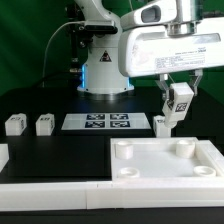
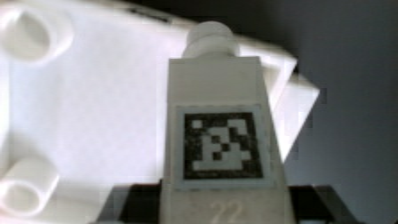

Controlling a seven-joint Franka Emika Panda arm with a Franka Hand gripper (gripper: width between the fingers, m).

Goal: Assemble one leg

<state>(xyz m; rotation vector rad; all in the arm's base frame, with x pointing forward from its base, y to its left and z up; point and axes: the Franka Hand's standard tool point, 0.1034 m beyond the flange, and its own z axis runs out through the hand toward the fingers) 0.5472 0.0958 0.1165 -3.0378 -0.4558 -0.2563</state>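
Nearest, the big white tray-like piece (image 1: 165, 165) lies flat on the table (image 1: 60, 160); above its far edge the end effector (image 1: 178, 91) is clamped on the leg (image 1: 180, 101), held clear of the table; a second leg (image 1: 163, 125) stands just beneath.

Bright overhead light, glaring whites; wrist view blurred.

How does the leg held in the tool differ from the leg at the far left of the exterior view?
The held leg hangs tilted above the table, clamped by the tool. The far-left leg sits level on the table, untouched. The held leg is close to the tray-like piece, while the far-left leg lies well away from it. Both are small white blocks with a dark tag.
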